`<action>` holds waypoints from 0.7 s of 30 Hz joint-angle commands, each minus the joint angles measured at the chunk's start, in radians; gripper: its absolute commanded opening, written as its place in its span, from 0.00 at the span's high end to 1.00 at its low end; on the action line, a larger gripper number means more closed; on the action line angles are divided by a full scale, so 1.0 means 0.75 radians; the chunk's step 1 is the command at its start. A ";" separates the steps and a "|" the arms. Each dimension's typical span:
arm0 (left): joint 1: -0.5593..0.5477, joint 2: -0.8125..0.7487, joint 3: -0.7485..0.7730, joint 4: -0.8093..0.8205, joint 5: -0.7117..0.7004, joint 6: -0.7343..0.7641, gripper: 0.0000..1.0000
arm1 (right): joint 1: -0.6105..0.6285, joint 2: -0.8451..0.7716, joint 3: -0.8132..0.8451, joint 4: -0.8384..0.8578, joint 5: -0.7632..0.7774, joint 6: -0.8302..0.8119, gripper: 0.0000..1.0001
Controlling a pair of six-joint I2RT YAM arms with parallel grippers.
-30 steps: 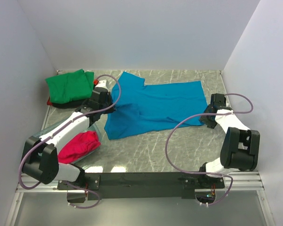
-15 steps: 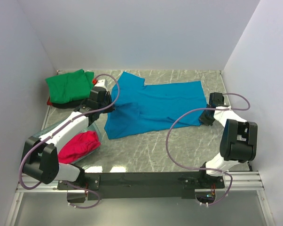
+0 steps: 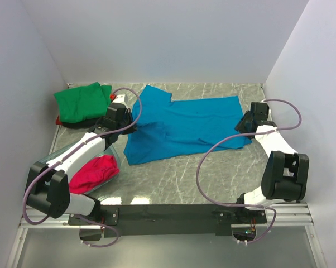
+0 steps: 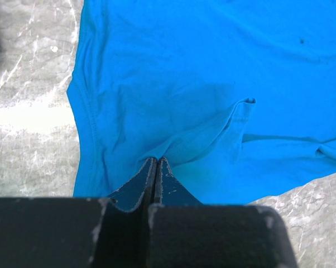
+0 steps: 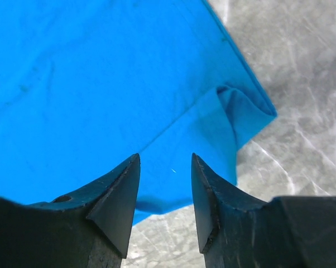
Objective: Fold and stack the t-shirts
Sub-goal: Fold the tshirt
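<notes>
The left gripper [image 4: 156, 163] is pinching the blue t-shirt [image 3: 182, 125] at its left side, jaws together on cloth, holding it up off the table [image 3: 212, 173]. The right gripper [image 5: 165, 167] is hovering over its right corner, jaws apart, likely readying a grasp.

Three t-shirts are showing plainly: one blue t-shirt [image 3: 179, 125] is lying spread, one green t-shirt [image 3: 81, 101] is sitting folded to its back left, and one magenta-red t-shirt [image 3: 94, 172] is lying bunched to its front left in the one clear bin [image 3: 116, 156]. At that same back-left spot a dark layer [image 3: 73, 124] is peeking out, too hidden to count. Two arms are flanking the blue t-shirt, the left arm [image 3: 78, 148] and the right arm [image 3: 279, 167].
</notes>
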 commanded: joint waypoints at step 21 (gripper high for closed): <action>0.010 -0.030 -0.020 0.080 0.045 0.035 0.99 | -0.001 0.108 -0.077 -0.082 0.251 0.044 0.50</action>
